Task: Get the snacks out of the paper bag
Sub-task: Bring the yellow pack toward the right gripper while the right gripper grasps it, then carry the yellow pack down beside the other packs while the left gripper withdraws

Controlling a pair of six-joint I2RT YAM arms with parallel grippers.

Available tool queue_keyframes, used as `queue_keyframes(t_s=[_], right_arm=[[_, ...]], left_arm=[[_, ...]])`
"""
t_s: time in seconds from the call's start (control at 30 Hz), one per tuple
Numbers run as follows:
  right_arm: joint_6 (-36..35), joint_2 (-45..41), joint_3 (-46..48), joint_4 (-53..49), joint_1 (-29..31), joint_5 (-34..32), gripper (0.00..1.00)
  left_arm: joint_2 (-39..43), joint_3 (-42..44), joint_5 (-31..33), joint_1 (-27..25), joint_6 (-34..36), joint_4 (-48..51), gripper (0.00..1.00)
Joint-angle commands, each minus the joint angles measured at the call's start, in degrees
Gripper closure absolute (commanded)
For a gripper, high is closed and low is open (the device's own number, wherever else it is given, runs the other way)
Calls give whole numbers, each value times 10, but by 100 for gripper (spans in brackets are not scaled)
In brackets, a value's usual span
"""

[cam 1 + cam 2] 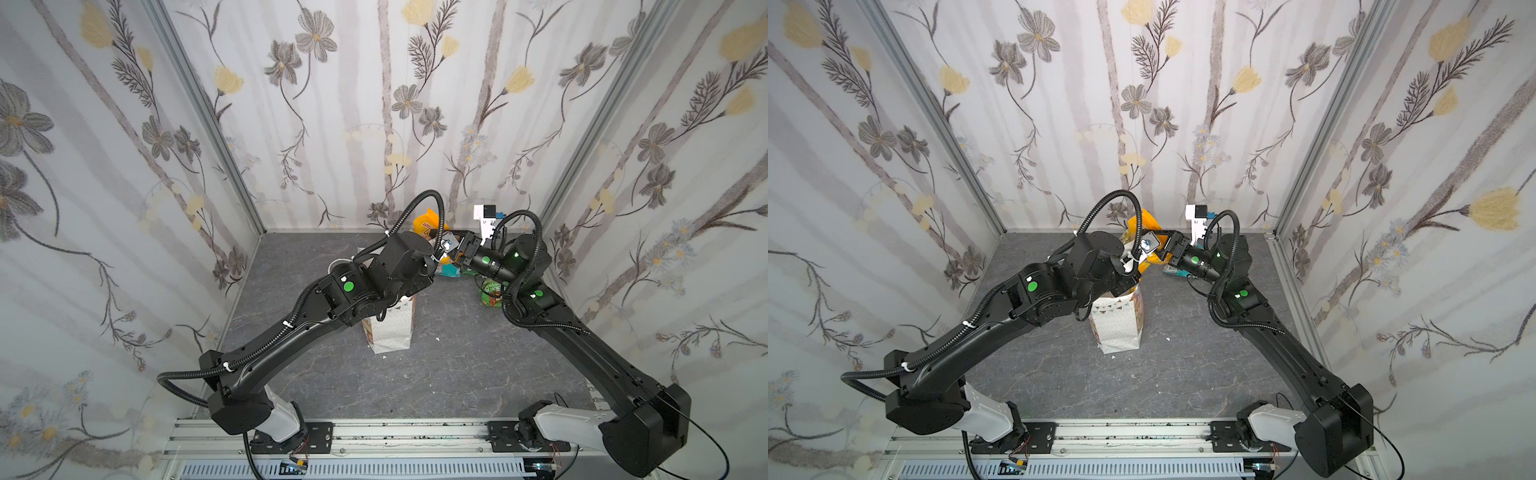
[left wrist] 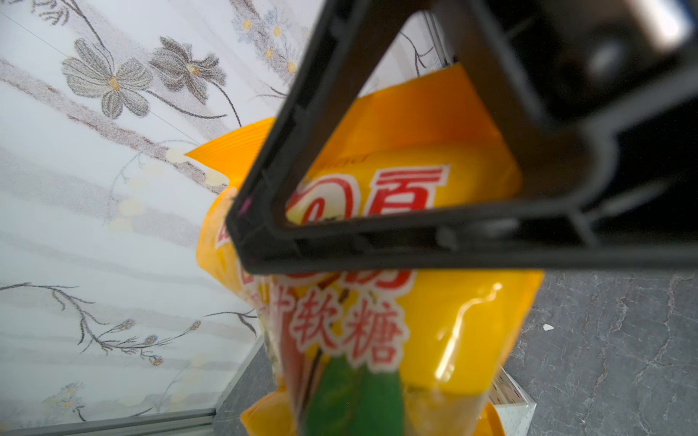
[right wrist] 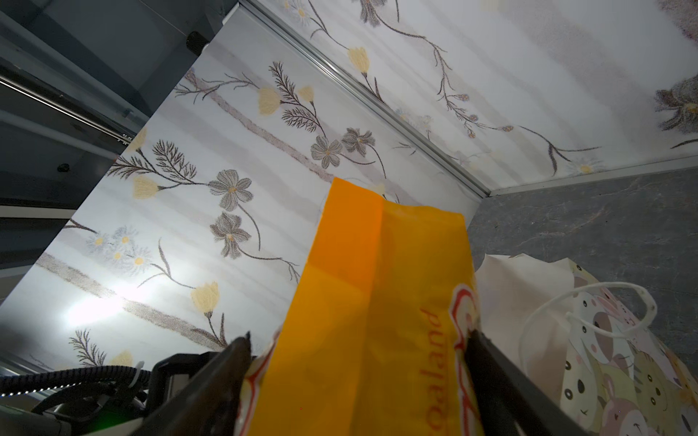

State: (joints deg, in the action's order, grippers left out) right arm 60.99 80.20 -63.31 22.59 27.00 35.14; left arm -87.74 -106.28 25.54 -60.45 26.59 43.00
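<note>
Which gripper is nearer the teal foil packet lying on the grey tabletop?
Right. The right gripper hangs above the teal foil packet, astride the raised large orange-yellow packet; the left gripper, shut on that packet, sits farther left.

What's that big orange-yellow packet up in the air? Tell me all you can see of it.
The orange-yellow packet is glossy, crinkly foil with red, white-edged Chinese lettering, a green patch and a ribbed sealed end. It is held roughly upright beside the paper bag, its lower end hidden. The left gripper pinches its upper part; the right gripper has its jaws either side.
</note>
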Motion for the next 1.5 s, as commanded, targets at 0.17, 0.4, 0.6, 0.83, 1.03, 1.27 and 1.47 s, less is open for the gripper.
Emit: queue_keyframes(t_s=[0.17,0.4,0.6,0.83,1.03,1.27,1.47], right_arm=[[48,9,-4,79,7,50,56],[47,12,-11,77,4,43,80],[44,6,-14,76,-12,36,93],[43,2,-18,75,-47,39,99],[48,-1,-1,82,-98,43,100],[72,1,53,119,-164,54,100],[86,21,99,154,-203,60,100]], left_arm=[[-10,-1,-26,-5,15,-100,95],[3,14,-27,-4,2,-109,63],[29,30,-49,-5,-22,-117,43],[69,48,-66,-5,-86,-128,15],[105,57,-96,31,-187,-112,3],[143,90,-196,103,-292,-97,0],[153,107,-249,125,-319,-85,0]])
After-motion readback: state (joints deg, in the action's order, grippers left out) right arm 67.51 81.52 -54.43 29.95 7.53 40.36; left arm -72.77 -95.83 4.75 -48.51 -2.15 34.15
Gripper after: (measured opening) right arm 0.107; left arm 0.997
